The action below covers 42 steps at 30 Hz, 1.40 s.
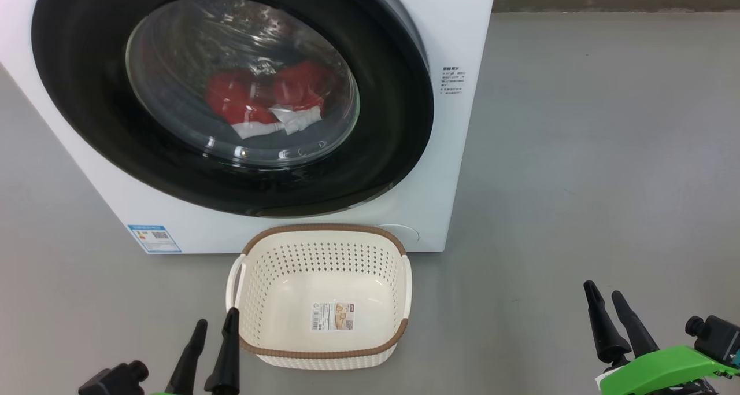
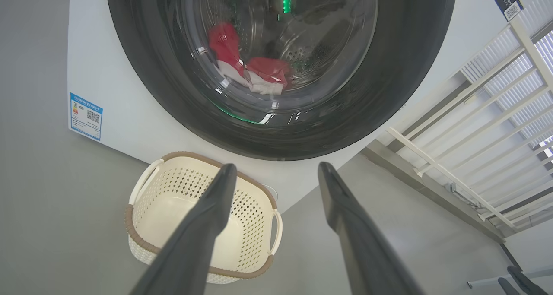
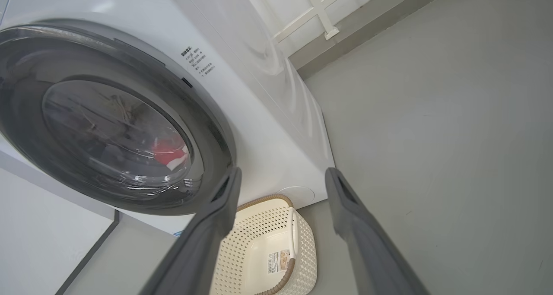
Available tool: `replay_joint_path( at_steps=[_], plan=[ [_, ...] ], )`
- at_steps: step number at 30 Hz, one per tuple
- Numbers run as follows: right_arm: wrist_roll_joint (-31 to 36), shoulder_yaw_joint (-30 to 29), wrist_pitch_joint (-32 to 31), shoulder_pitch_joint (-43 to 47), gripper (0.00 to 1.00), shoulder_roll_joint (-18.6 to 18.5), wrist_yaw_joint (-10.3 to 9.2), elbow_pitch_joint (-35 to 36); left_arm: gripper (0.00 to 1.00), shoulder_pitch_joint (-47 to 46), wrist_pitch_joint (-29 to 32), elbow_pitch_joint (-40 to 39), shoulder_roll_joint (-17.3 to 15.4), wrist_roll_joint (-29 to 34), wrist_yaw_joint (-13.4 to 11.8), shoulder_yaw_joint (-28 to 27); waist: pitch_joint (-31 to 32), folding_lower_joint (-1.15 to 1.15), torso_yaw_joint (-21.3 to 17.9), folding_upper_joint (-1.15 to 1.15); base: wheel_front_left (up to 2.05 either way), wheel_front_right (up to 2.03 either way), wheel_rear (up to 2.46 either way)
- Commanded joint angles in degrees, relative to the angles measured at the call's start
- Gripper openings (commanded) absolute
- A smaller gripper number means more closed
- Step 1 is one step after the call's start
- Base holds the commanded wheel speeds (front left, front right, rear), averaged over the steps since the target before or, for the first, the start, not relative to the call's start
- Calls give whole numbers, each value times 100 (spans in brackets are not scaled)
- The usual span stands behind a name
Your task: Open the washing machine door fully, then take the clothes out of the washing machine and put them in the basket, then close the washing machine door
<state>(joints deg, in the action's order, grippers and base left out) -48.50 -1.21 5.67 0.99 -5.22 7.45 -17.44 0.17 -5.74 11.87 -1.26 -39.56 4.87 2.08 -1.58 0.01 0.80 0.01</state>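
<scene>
Grey smooth floor (image 1: pixel 578 152) runs back to a darker skirting (image 1: pixel 613 0) along its far edge. On it stands the white front-loading washing machine (image 1: pixel 457 169), with a blue label (image 1: pixel 154 238) at the lower left corner of its front and a small block of printed text (image 1: pixel 452 81) beside the door on the right.

Its round door (image 1: pixel 75 94), a wide glossy black rim around a bulging clear window, lies closed against the front. Through the glass the red clothes (image 1: pixel 243 97) with white trim sit low in the drum.

The cream perforated basket (image 1: pixel 324 228), brown-rimmed with white side handles, stands on the floor just in front of the machine's lower edge, below the door. A sticker (image 1: pixel 333 316) lies on its bottom, and it holds nothing else.

The left hand (image 1: pixel 215 317) hovers near the floor's near edge, just by the basket's near left corner, its two dark fingers apart with nothing between them and pointing toward the machine.

The right hand (image 1: pixel 602 289), on a green wrist mount (image 1: pixel 665 366), hangs over bare floor well apart to the right of the basket, fingers likewise spread and holding nothing.

From the left wrist, a white railing (image 2: pixel 475 113) shows beyond the machine's side.
</scene>
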Motion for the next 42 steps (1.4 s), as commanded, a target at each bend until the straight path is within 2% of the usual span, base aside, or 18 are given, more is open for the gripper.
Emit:
replay_joint_path(
  at_steps=[1,26,42],
  plan=[
    [175,82,93,-49,100,-122,2,162,100,-85,-88,-189,-89,179,-61,-82,0,0,-2,-1,0,0,0],
    [1660,108,514,110,100,-233,3,261,100,-25,-508,-421,-126,1919,-207,68,-62,0,23,-1,0,0,0],
    [2478,57,766,180,100,-299,3,361,100,-39,-760,-413,-148,2811,-198,104,-145,0,25,-1,0,0,0]
  ],
)
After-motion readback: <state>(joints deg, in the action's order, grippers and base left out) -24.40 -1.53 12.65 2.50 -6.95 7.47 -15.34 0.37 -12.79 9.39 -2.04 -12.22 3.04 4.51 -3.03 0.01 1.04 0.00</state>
